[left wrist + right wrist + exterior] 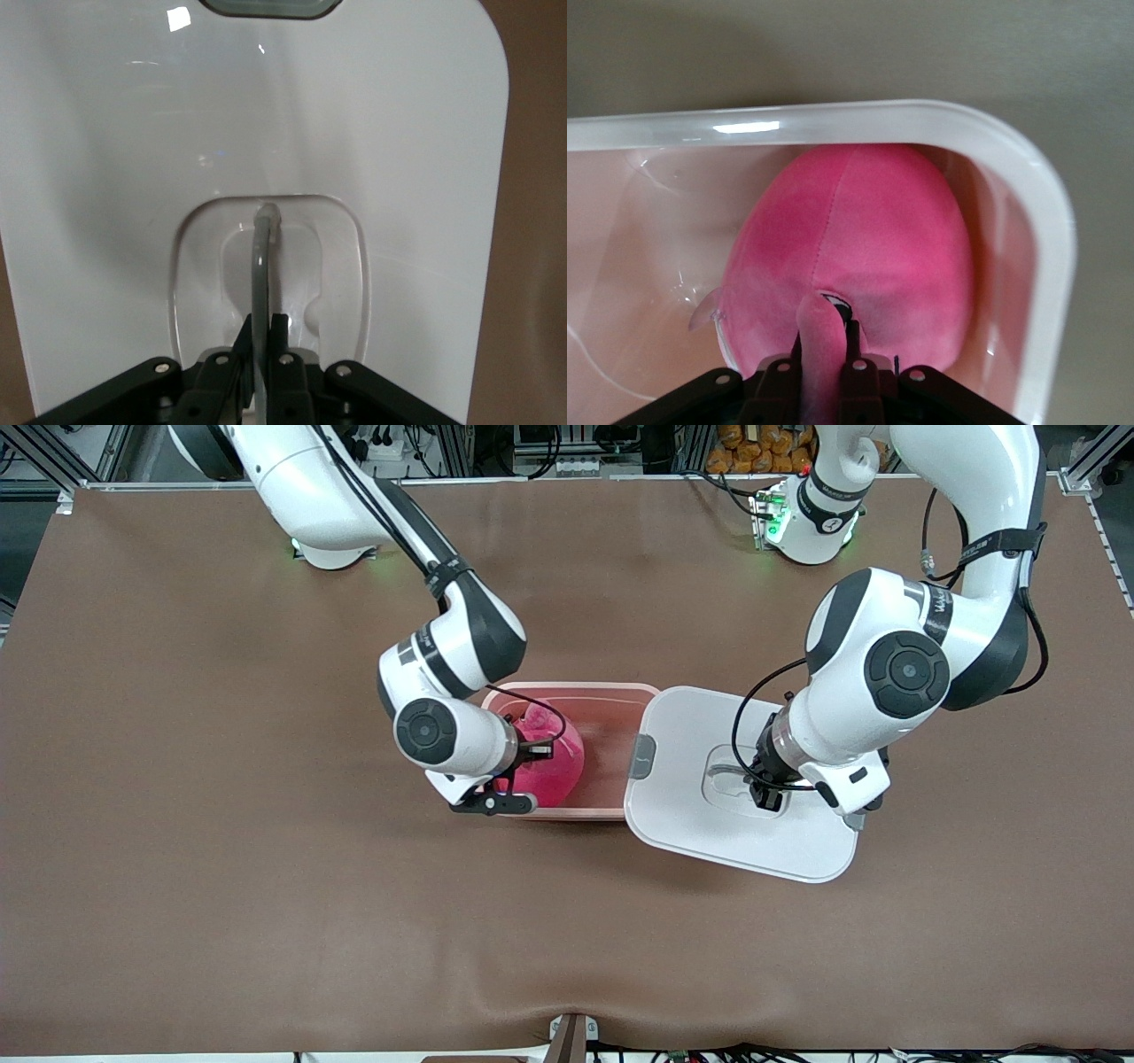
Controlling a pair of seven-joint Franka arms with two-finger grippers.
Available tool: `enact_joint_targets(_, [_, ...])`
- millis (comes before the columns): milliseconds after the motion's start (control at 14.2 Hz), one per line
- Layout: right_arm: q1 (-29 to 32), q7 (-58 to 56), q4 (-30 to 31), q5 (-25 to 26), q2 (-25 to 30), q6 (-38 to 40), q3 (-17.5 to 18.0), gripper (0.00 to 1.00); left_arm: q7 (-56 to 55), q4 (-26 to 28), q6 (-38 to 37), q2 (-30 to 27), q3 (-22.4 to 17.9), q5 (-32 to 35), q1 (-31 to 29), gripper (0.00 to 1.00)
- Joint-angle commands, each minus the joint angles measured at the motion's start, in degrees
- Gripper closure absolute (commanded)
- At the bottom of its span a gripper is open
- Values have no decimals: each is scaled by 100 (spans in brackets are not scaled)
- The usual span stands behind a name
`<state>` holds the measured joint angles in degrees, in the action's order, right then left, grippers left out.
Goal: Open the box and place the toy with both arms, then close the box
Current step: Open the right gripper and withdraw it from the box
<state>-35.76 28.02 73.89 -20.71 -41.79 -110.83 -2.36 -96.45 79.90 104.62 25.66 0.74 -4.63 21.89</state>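
Table (221,824) is covered edge to edge with a brown mat, slightly rippled along the edge nearest the front camera. Past the arm bases: aluminium frame posts, cable runs, and a cluster of orange objects too small to identify.

Box (611,717) sits mid-table with no lid on it, a translucent pink tub with a pale rim. Lid (700,833) is white and overlaps the box's rim at the left arm's end; it is held well up off the mat. One grey clip (641,755) shows on the lid edge next to the box; the clip at the other end is partly hidden under the left arm's wrist.

Toy (554,766), hot-pink plush, is inside the box at the right arm's end. Its face is not clearly visible in any view; the right wrist view gives only a seamed pink back, a small flap and a black-and-white patch by the fingers, likely an eye.

Right gripper (828,341) is down inside the box, fingers pressed together on a pink tab of the toy. In the front view the right arm's wrist covers that end of the box and part of the toy.

Left gripper (261,332) is over the lid's recessed centre, fingers pinched on the thin grey handle (260,266) that arches out of the recess. In the front view the left arm's forearm hides the lid's corner nearest its base.
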Motion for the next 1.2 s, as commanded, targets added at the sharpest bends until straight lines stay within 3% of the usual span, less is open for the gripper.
enact_joint_targets(0, [-281, 282, 108, 85, -13, -359, -45, 100, 144, 158, 15, -158, 5, -108, -1, 100])
enact_joint_targets(423, [-747, 608, 91, -82, -452, -1677, -28, 100, 144, 166, 15, -158, 5, -108, 8, 100])
enact_joint_targets(776, [-967, 608, 82, -197, -751, -2292, -37, 100, 144, 166, 15, -149, 5, -108, 8, 100])
enact_joint_targets(846, [-994, 608, 82, -188, -830, -2442, -37, 80, 144, 166, 24, -149, 5, -108, 8, 100])
enact_joint_targets(917, [-1046, 590, 91, -171, -883, -2565, -37, 35, 144, 166, 15, -149, 5, -108, 8, 100])
enact_joint_targets(987, [-1134, 573, 82, -110, -892, -2653, -45, 0, 144, 166, 15, -158, 5, -108, -1, 100])
enact_joint_targets(1128, [-1108, 573, 73, -135, -857, -2680, -45, 0, 170, 166, 15, -167, 5, -108, -36, 100])
